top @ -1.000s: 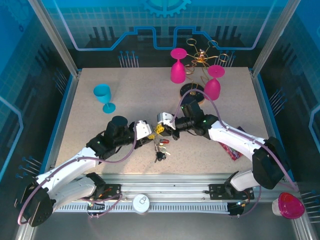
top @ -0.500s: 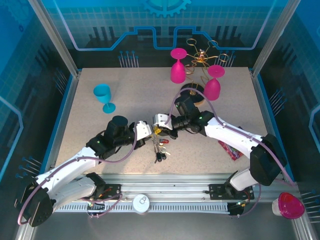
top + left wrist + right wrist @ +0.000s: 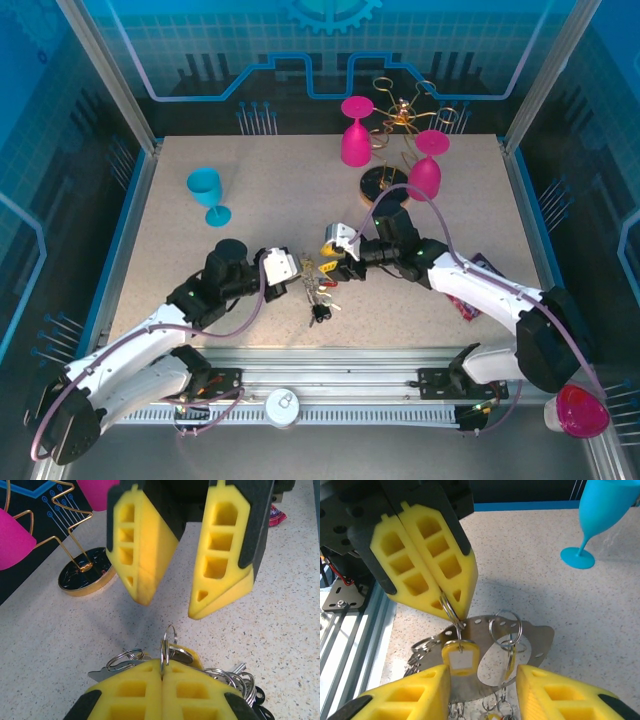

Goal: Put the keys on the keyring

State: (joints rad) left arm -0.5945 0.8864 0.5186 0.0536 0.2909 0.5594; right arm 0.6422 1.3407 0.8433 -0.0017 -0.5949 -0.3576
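The left jaws are clamped shut on the keyring (image 3: 162, 652), a thin silver split ring that stands upright between their yellow fingers (image 3: 135, 690). Facing them, just apart, the right jaws hang open with nothing between their fingers (image 3: 220, 555).

From the right wrist, a yellow key tag (image 3: 460, 659) hangs from the pinched ring. A second silver ring (image 3: 490, 628) lies just to its right, over a flat silver metal piece (image 3: 535, 640) dotted with small holes.

The rest of the keys (image 3: 318, 298) hang bunched above the speckled worktop (image 3: 250, 220), directly below the two sets of jaws and slightly on the near side of them. Silver rings and dark key heads are tangled together there, and single keys are hard to tell apart.

Both arms reach in from the near edge and meet at the middle of the worktop. To the far left stands a blue goblet (image 3: 207, 190), upright. At the far edge, two pink goblets (image 3: 355, 135) (image 3: 427, 170) flank a gold wire stand (image 3: 400, 115) on a round dark base. A small red packet (image 3: 463, 300) lies on the worktop beside the right arm. A pink cup (image 3: 578, 410) sits off the worktop at the near right corner.
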